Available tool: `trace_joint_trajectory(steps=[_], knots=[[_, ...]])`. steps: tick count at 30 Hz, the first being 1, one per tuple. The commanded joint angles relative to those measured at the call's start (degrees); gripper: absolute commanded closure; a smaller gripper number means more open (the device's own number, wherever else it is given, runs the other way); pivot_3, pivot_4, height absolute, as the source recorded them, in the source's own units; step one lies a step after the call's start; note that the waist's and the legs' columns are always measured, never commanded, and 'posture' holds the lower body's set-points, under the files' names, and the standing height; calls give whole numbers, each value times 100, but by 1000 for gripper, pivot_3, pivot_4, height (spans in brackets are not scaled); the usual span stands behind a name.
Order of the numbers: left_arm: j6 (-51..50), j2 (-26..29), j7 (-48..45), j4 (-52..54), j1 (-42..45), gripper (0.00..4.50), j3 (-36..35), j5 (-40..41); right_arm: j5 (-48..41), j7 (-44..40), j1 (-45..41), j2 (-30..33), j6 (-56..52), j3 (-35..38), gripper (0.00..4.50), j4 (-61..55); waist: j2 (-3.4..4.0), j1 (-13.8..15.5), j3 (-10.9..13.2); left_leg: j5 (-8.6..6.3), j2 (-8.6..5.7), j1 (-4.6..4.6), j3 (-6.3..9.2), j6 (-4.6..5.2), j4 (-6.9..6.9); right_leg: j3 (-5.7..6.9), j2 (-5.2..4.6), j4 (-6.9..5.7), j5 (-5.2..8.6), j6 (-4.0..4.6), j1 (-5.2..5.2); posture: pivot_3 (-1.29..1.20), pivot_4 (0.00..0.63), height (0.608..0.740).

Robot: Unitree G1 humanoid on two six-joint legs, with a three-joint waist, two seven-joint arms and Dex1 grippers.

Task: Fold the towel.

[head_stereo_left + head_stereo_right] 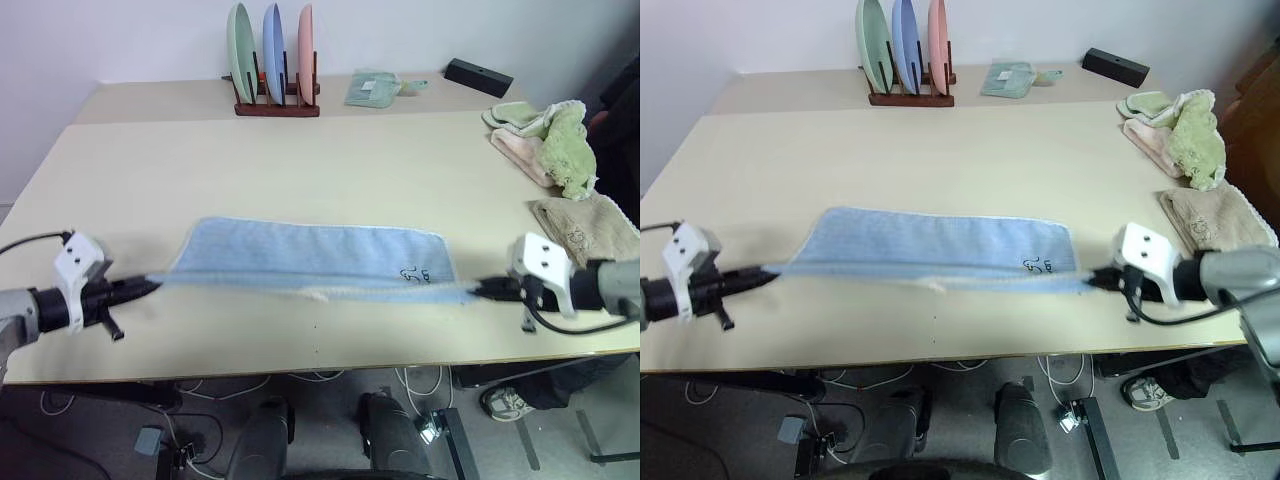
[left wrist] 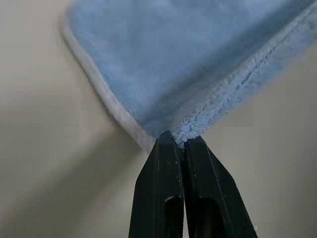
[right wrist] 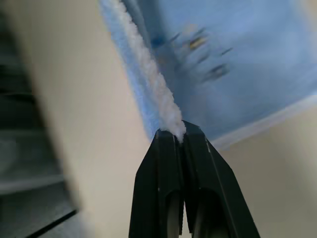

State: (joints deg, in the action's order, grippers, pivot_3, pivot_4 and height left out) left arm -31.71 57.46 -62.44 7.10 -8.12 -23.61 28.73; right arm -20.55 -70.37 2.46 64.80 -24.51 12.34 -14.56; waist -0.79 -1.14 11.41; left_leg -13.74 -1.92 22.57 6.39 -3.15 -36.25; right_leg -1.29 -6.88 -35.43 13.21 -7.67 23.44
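Observation:
The light blue towel (image 1: 315, 255) is stretched wide across the near part of the table (image 1: 300, 170), its far long edge lying on the top and its near edge lifted and pulled taut. My left gripper (image 1: 150, 285) is shut on the towel's near left corner (image 2: 185, 133). My right gripper (image 1: 482, 291) is shut on the near right corner (image 3: 171, 121). A small dark mark (image 1: 414, 274) shows near the right end. Both grippers sit close to the table's front edge.
A wooden rack with three upright plates (image 1: 272, 62) stands at the back. Beside it lie a pale green folded cloth (image 1: 373, 88) and a black box (image 1: 478, 76). Green and pink towels (image 1: 545, 140) and a beige one (image 1: 585, 228) are piled at the right edge.

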Motion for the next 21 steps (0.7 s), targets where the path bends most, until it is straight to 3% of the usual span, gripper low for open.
trace_joint_trajectory(steps=[1,6,13,21], knots=[[-145,157,-27,72,-4,4500,-365,92,-30,14,123,152,-82,478,4457,-167,-1,15,0,0,1,-9,-1,0,3,0,0,2,2,3,-7,0,150,740],[154,-61,362,-464,825,4500,48,-185,124,464,-575,-59,39,203,4457,189,-1,27,-1,0,1,-10,-2,0,5,1,0,2,1,3,-5,0,150,740],[743,-634,745,-1887,2659,4500,1120,-847,899,891,-1953,-422,587,-815,4457,1476,-4,26,-4,0,-2,-6,-2,-1,10,2,0,10,-13,-27,-5,0,150,740],[1320,-1191,775,-3292,3835,4500,1834,-1426,1211,1028,-2512,-841,911,-1195,4457,2239,-4,14,-4,1,-4,-6,-2,-1,10,2,1,6,-16,-34,-2,0,150,740]])
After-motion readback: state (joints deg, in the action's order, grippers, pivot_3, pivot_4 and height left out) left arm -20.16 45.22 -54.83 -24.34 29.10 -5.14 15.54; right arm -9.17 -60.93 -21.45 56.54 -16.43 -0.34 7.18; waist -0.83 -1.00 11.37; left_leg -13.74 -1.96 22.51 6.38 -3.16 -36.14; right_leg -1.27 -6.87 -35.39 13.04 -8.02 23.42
